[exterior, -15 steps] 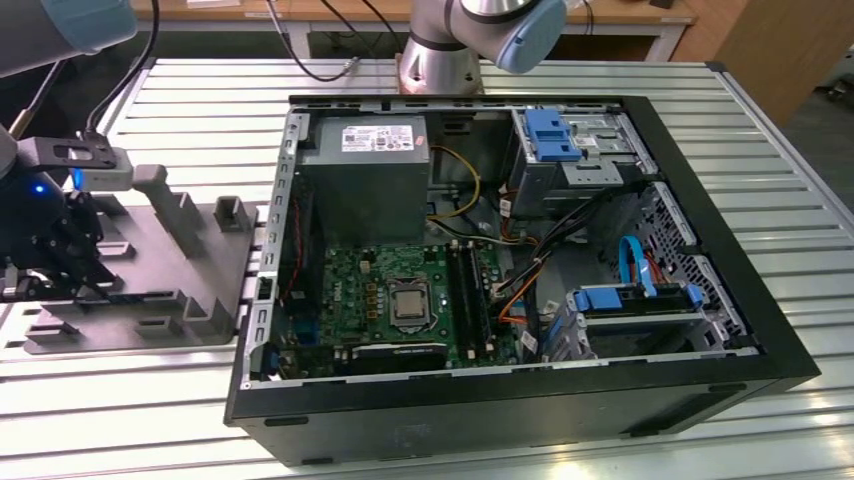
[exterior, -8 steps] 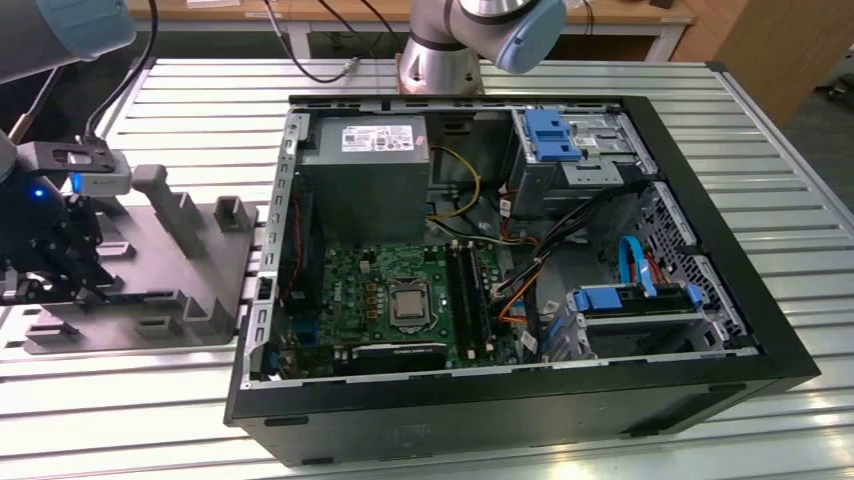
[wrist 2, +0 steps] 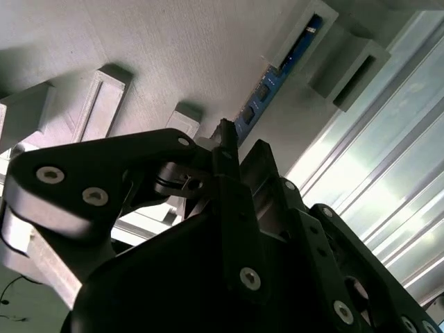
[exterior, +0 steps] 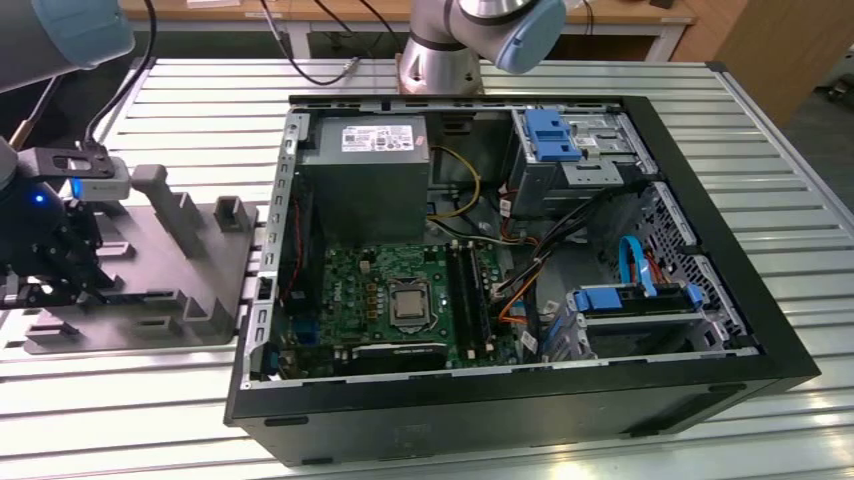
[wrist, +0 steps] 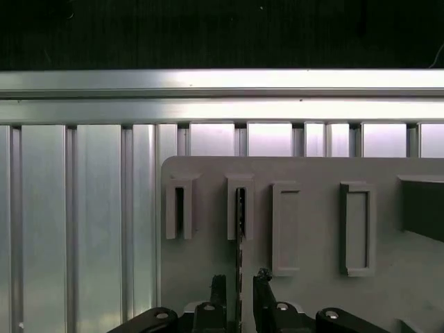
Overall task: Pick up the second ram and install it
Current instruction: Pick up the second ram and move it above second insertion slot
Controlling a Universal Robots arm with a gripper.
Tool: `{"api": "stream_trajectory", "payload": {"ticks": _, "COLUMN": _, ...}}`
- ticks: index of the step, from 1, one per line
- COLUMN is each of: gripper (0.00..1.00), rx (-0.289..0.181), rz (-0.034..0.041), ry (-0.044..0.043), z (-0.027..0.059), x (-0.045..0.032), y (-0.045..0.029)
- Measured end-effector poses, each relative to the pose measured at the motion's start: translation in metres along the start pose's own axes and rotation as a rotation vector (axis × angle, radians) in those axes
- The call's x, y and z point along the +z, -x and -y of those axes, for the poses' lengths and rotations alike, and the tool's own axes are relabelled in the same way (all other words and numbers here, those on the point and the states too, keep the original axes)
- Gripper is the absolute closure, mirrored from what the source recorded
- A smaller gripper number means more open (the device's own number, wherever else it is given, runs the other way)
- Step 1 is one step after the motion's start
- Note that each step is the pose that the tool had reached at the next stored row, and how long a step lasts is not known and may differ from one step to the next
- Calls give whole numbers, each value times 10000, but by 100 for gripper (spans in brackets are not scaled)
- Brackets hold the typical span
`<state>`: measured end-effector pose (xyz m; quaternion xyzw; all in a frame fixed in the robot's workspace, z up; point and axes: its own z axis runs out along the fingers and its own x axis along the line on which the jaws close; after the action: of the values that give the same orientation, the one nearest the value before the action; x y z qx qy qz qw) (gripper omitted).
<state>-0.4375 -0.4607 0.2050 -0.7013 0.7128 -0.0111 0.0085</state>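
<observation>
In the first wrist view the slatted table [wrist: 76, 229] is met first, then the grey fixture [wrist: 388, 291] lying on it. An empty holder [wrist: 179, 208] is passed. In the next holder the ram [wrist: 241, 208] is found, stood on its long edge so that only that thin edge is presented. The gripper [wrist: 240, 281] is set over the part of the ram nearer the camera, with a finger [wrist: 218, 291] on each side. The fingers are parted only narrowly, a slim gap is left at each face, and nothing is judged to be clamped.

In the second wrist view the ram [wrist 2: 267, 87] is shown as a blue strip with dark chips. It is carried by a holder at its far end and runs toward a fingertip [wrist 2: 225, 135].

In the exterior view the fixture [exterior: 134, 335] is placed at the exterior view's left. It is well apart from the green board [exterior: 360, 290] inside the open case [exterior: 534, 410] to its right.

The ram is judged light and stiff, yet thin and brittle, so it may be bent or cracked if twisted in its holders. Its flat faces are judged smooth enough to slip. Hold is best taken across those two faces, close under the upper edge and near mid-length. The chips should be pressed only gently and the lower contact edge left untouched.
</observation>
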Motion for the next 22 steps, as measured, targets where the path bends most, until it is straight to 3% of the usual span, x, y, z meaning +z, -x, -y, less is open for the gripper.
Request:
{"api": "stream_trajectory", "payload": {"ticks": 13, "gripper": 71, "rx": 1, "rz": 1, "ry": -2, "z": -3, "x": 55, "y": 3}}
{"api": "stream_trajectory", "payload": {"ticks": 16, "gripper": 71, "rx": 4, "rz": 91, "ry": -48, "z": -4, "x": 56, "y": 4}}
{"api": "stream_trajectory", "payload": {"ticks": 22, "gripper": 71, "rx": 3, "rz": 97, "ry": -55, "z": -3, "x": 56, "y": -3}}
